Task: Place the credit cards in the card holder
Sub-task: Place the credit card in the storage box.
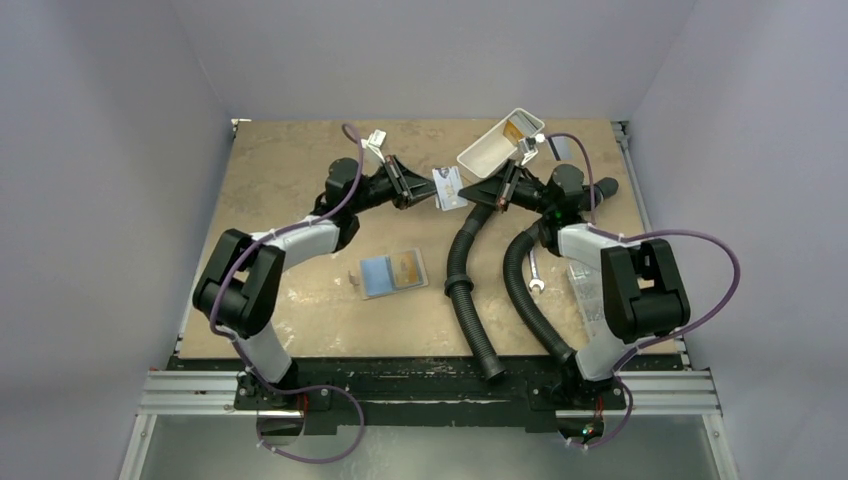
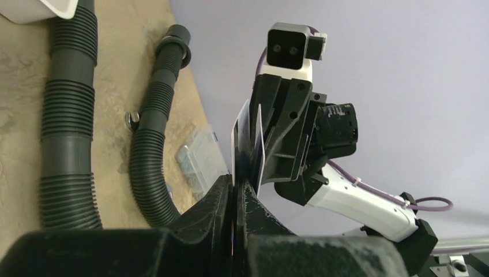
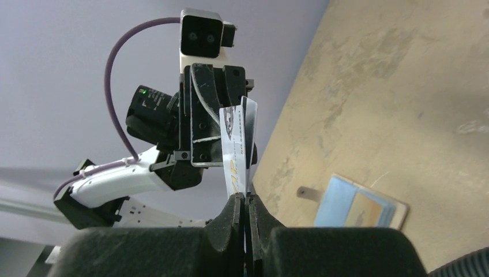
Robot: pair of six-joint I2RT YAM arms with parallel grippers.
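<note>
Above the back middle of the table, a small stack of credit cards [image 1: 450, 187] hangs on edge between my two grippers. My left gripper [image 1: 420, 190] is shut on its left end and my right gripper [image 1: 492, 192] on its right end. In the left wrist view the cards [image 2: 260, 156] rise edge-on from the shut left gripper [image 2: 237, 183]. From the right wrist, a pale lettered card [image 3: 232, 156] with a dark card behind it stands in the shut right gripper [image 3: 245, 198]. The card holder [image 1: 392, 272] lies open on the table nearer the arms, showing light blue and orange-tan faces [image 3: 360, 205].
A white tray [image 1: 498, 145] sits tilted at the back, just behind the right gripper. Two black corrugated hoses [image 1: 462, 270] [image 1: 530, 300] run from the centre toward the near edge. A wrench [image 1: 537, 272] and a clear plastic box [image 2: 199, 158] lie by the right arm.
</note>
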